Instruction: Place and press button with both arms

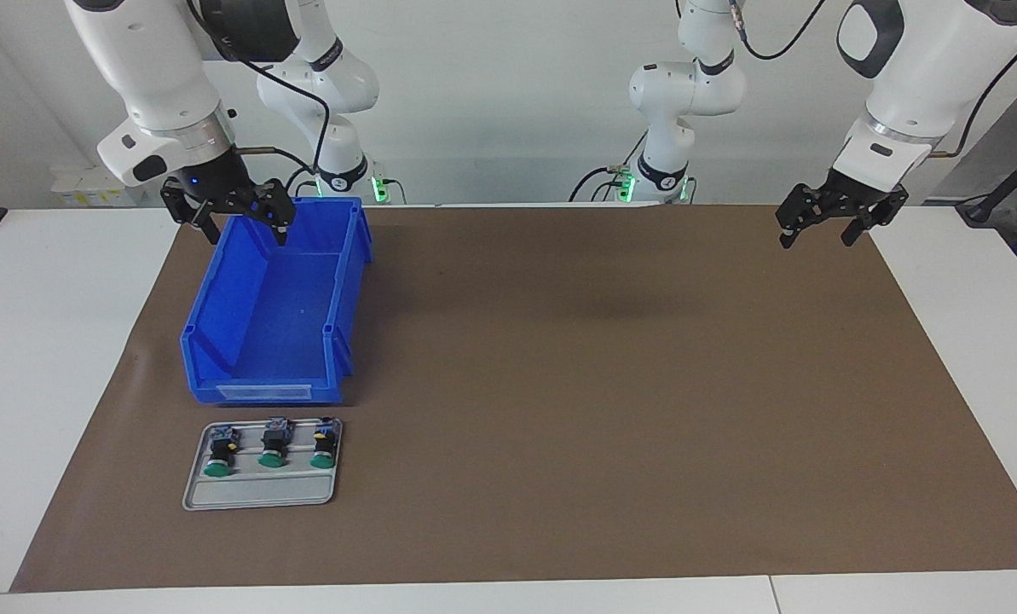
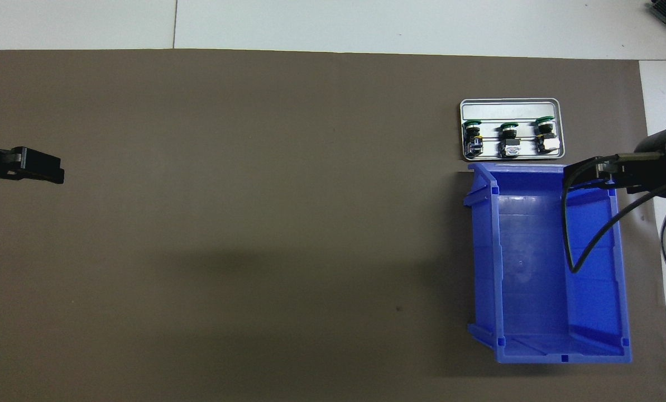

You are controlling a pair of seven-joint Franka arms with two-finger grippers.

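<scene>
Three green-capped buttons lie side by side on a small grey tray (image 1: 257, 493) (image 2: 508, 106): one button (image 1: 218, 454) (image 2: 472, 137) toward the right arm's end, a middle one (image 1: 274, 445) (image 2: 508, 138), and a third (image 1: 324, 443) (image 2: 546, 135). The tray sits just farther from the robots than the blue bin (image 1: 286, 324) (image 2: 533, 251). My right gripper (image 1: 246, 223) hangs open and empty over the bin's tray-side end. The left gripper (image 1: 819, 234) is open and empty in the air over the mat's edge at the left arm's end, where one of its fingers (image 2: 37, 166) shows in the overhead view.
The blue bin is empty and open-topped. A brown mat (image 1: 602, 384) covers most of the white table, bare across its middle and toward the left arm's end. A black cable (image 2: 567, 234) from the right arm hangs over the bin.
</scene>
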